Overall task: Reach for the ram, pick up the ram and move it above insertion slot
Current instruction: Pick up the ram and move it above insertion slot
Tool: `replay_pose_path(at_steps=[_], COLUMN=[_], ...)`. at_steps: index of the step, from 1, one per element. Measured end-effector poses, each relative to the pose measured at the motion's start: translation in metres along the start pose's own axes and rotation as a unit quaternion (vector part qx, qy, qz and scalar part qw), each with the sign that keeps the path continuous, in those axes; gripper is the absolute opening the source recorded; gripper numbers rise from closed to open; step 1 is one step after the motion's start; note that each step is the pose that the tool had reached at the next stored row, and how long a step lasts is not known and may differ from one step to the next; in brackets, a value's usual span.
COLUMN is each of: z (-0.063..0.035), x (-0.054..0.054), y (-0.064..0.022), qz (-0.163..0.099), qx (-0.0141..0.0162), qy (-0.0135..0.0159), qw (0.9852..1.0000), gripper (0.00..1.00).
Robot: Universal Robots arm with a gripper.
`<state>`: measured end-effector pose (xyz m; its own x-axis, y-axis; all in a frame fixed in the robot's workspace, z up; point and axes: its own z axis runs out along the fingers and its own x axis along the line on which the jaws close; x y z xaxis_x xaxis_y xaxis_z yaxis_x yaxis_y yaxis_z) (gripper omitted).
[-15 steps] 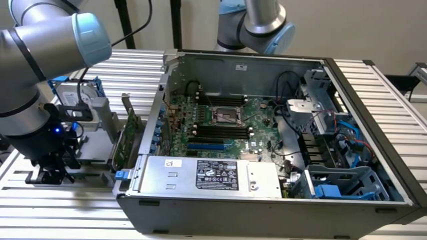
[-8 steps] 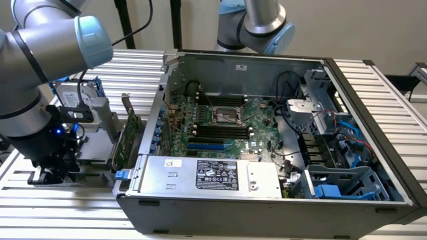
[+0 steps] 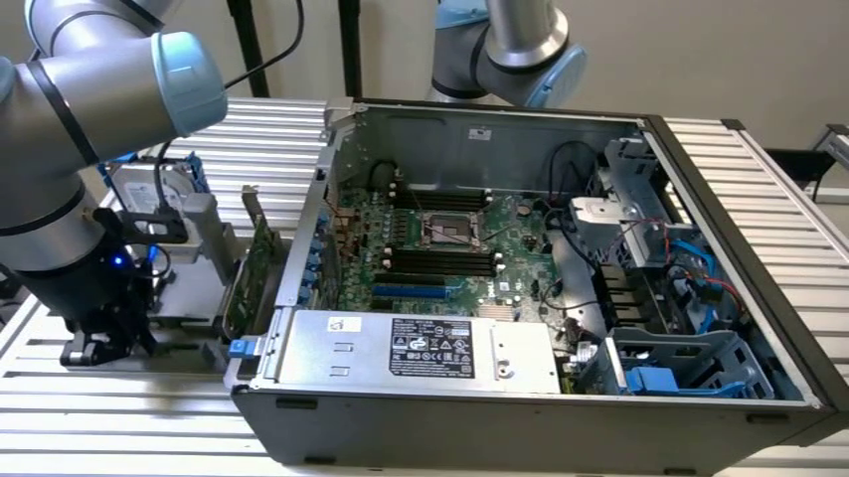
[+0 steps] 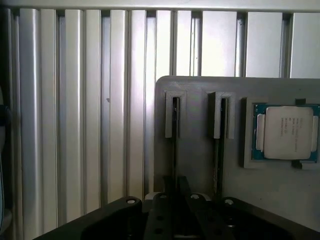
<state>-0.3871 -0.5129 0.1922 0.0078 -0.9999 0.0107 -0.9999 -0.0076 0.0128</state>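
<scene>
In the wrist view the ram (image 4: 175,131) stands edge-on in a groove of a grey holder plate (image 4: 200,165), as a thin dark strip. My gripper (image 4: 176,187) is down on the ram's near end, its dark fingers close together on either side of the stick. A second thin stick (image 4: 220,145) stands in the groove beside it. In the exterior view my gripper (image 3: 113,343) is low over the grey holder, on the exterior view's left of the open computer case. The black insertion slots (image 3: 444,260) lie side by side on the motherboard inside the case.
A processor chip (image 4: 287,132) sits in a recess of the holder plate. A taller green expansion card (image 3: 253,268) stands between my arm and the case wall (image 3: 318,229). A blue slot (image 3: 412,291), a power supply box (image 3: 418,348) and a second robot arm (image 3: 524,50) are nearby.
</scene>
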Motion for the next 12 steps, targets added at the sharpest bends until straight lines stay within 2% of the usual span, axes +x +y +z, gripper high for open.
replay_pose_path(at_steps=[6, 12], z=[0.0, 0.0], x=[0.0, 0.0], y=[-0.0001, -0.0003], qz=[0.001, 0.027], qx=[0.0, -0.0004], qy=[0.0003, 0.0009], qw=[1.0, 0.9996], gripper=[0.14, 0.14])
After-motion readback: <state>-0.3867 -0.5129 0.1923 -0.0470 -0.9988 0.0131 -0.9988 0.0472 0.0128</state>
